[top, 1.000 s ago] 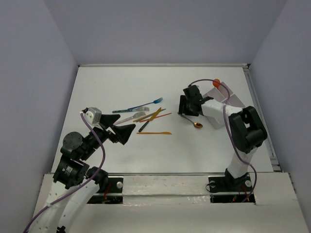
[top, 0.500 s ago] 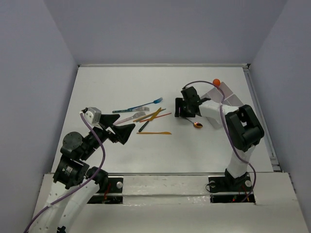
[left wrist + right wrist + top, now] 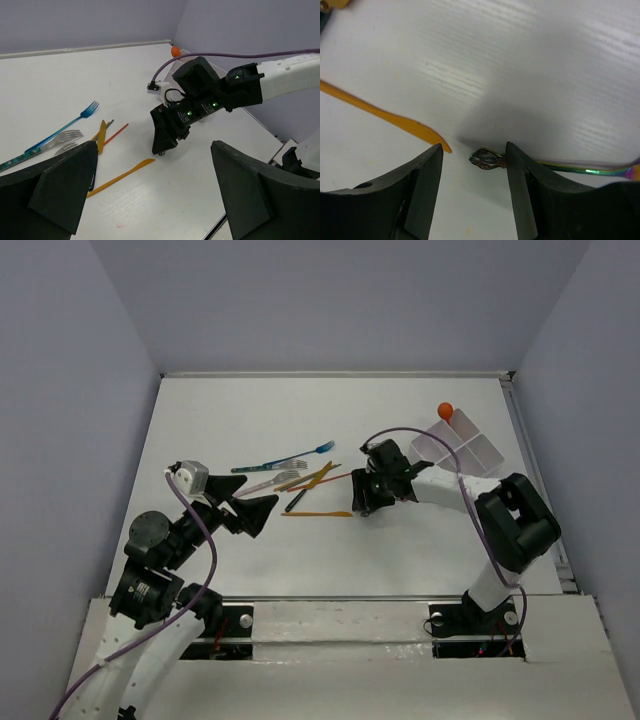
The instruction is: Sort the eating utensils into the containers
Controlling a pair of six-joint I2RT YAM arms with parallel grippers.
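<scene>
My right gripper (image 3: 362, 502) is open, low over the table just right of the orange knife (image 3: 318, 514). In the right wrist view the dark iridescent handle end of a spoon (image 3: 487, 160) lies between the open jaws (image 3: 474, 148), against the right finger, with the orange knife's tip (image 3: 427, 134) by the left finger. The spoon is hidden under the arm in the top view. A blue fork (image 3: 285, 460), silver fork (image 3: 268, 481), yellow utensil (image 3: 316, 476), red stick (image 3: 330, 480) and black utensil (image 3: 297, 500) lie mid-table. My left gripper (image 3: 258, 512) is open and empty, left of them.
The clear divided container (image 3: 462, 448) stands at the back right with an orange round-ended utensil (image 3: 445, 409) at its far corner. The left wrist view shows the right gripper (image 3: 167, 137) touching down beside the orange knife (image 3: 120, 176). A raised rail (image 3: 530, 470) runs along the table's right edge.
My right gripper has moved left and nearer, from beside the container to the orange knife's tip; it now covers the spoon. The left arm has not moved.
</scene>
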